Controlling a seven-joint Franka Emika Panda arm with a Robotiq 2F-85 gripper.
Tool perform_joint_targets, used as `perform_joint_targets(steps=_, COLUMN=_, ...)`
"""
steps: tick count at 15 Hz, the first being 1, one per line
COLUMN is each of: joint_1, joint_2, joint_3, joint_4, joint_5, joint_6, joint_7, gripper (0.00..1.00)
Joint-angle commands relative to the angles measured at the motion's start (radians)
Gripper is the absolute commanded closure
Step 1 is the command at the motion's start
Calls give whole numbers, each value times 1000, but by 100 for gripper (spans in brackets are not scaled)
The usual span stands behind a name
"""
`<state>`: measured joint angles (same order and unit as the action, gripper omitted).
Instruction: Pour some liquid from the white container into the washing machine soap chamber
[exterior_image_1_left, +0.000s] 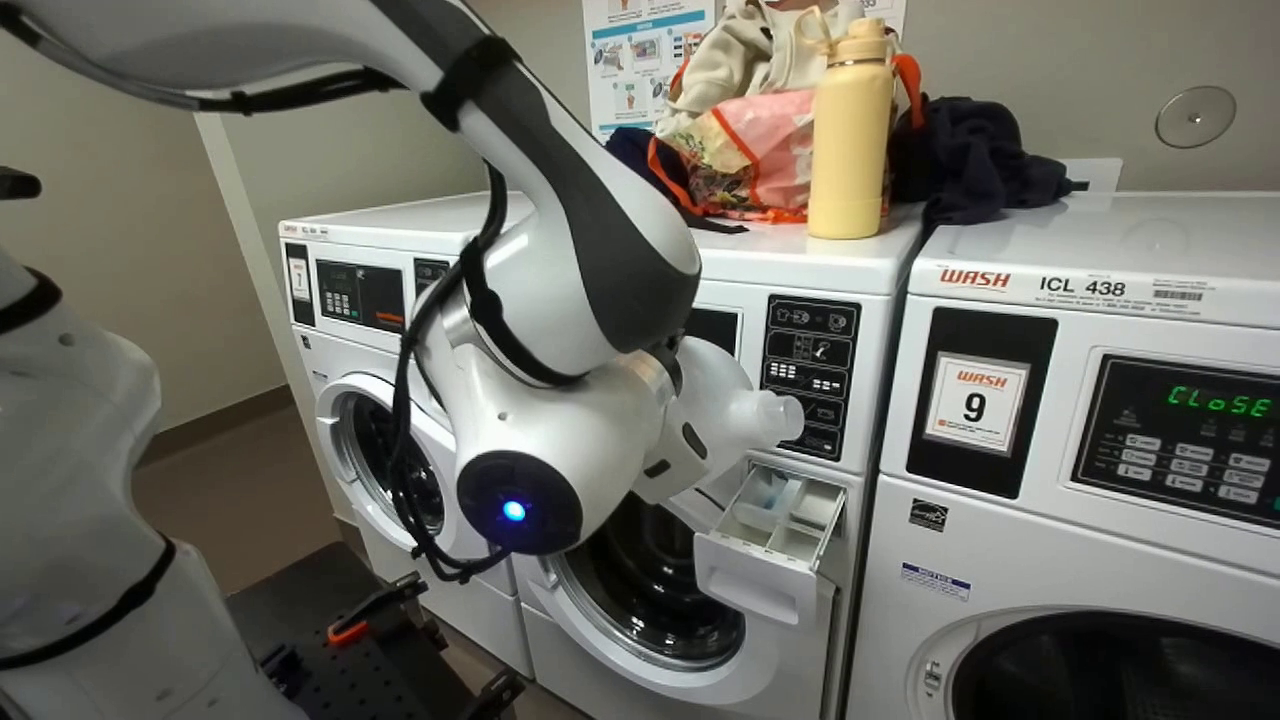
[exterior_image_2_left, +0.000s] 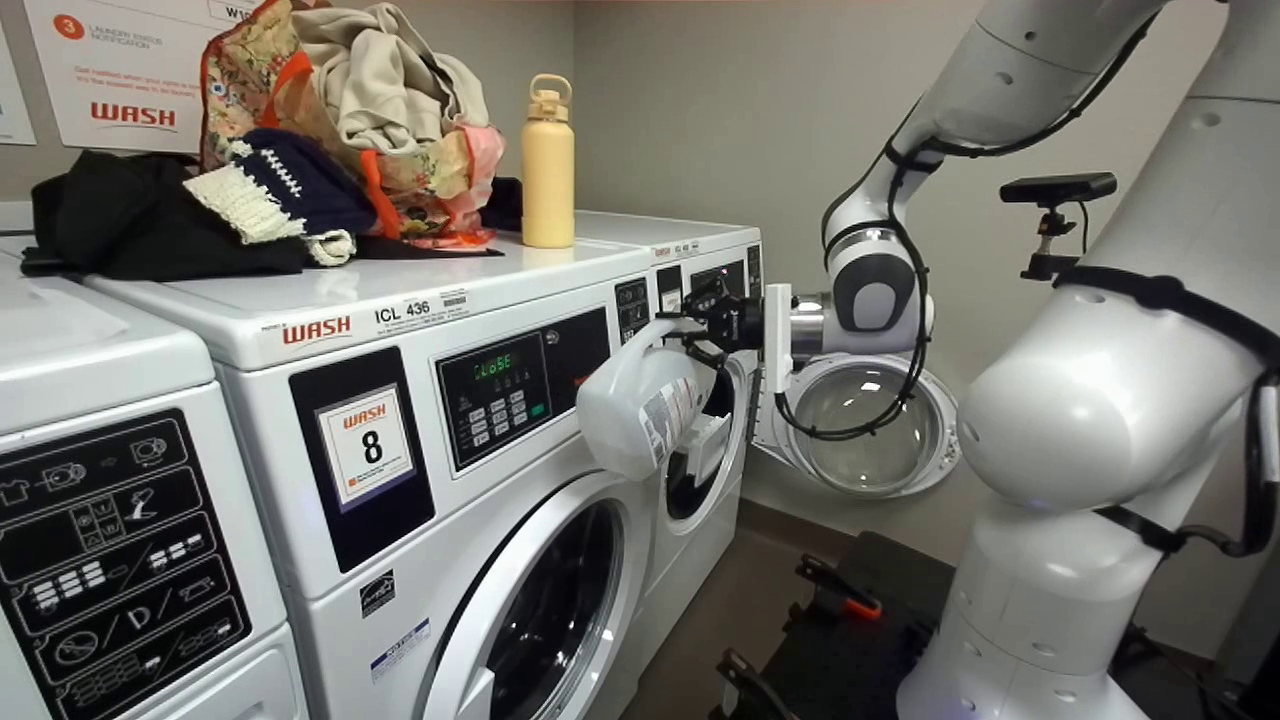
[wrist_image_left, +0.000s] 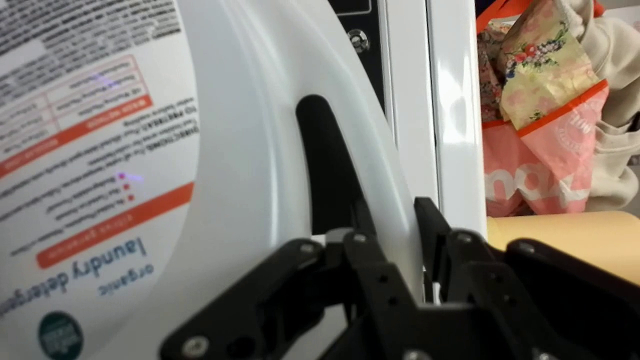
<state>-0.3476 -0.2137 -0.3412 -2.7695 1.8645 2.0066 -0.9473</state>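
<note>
The gripper (wrist_image_left: 392, 216) was pinched narrow around the moulded handle (wrist_image_left: 377, 165) of the white container (exterior_image_2_left: 632, 410), its black fingers (wrist_image_left: 432, 225) set one through the handle's opening, the other against the outer side. I saw the container hanging in the air before the washing machine (exterior_image_2_left: 440, 545) marked 8, tipped well over, its label (wrist_image_left: 90, 175) legible in part: organic, laundry. Its neck (exterior_image_1_left: 780, 416) pointed out above the soap chamber (exterior_image_1_left: 755, 565), and the two stood apart. The chamber jutted from near the upper right corner of the machine's front, just below a dark panel of icons (exterior_image_1_left: 810, 375), its divided compartments showing from above. A blue light (exterior_image_1_left: 513, 510) glowed on the arm (exterior_image_1_left: 620, 250) behind the grip. Up on the machine's top, a yellow bottle (exterior_image_1_left: 848, 150) stood upright near the right edge; just beside it slumped a flowered bag (exterior_image_2_left: 435, 190) with a beige garment (exterior_image_2_left: 390, 100) bulging from its mouth, and a black garment (exterior_image_2_left: 130, 215) lay by the left edge. A dark cloth (exterior_image_1_left: 985, 150) rested by the left edge of the neighbouring washer's (exterior_image_1_left: 1060, 560) top; that washer was marked 9, and its display (exterior_image_1_left: 1185, 440) glowed with green letters reading CLOSE. Behind the arm's lower end, a round glass door (exterior_image_2_left: 860, 460) stood swung open.
</note>
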Motion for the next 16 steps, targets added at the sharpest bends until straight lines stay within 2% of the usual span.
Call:
perform_joint_targets(steps=1, joint_1=-15, joint_2=-141, joint_3=52, joint_4=-2, joint_5=-1, joint_6=72, joint_7=-7, gripper=93)
perform_joint_targets(steps=3, joint_1=-19, joint_2=-226, joint_3=79, joint_4=-41, joint_5=-8, joint_6=120, joint_7=-21, gripper=93)
perform_joint_targets(steps=5, joint_1=-13, joint_2=-231, joint_3=111, joint_4=-3, joint_5=1, joint_6=158, joint_7=-23, gripper=93)
perform_joint_targets(steps=16, joint_1=-18, joint_2=-503, joint_3=262, joint_4=-8, joint_5=-32, joint_6=449, joint_7=-17, gripper=93)
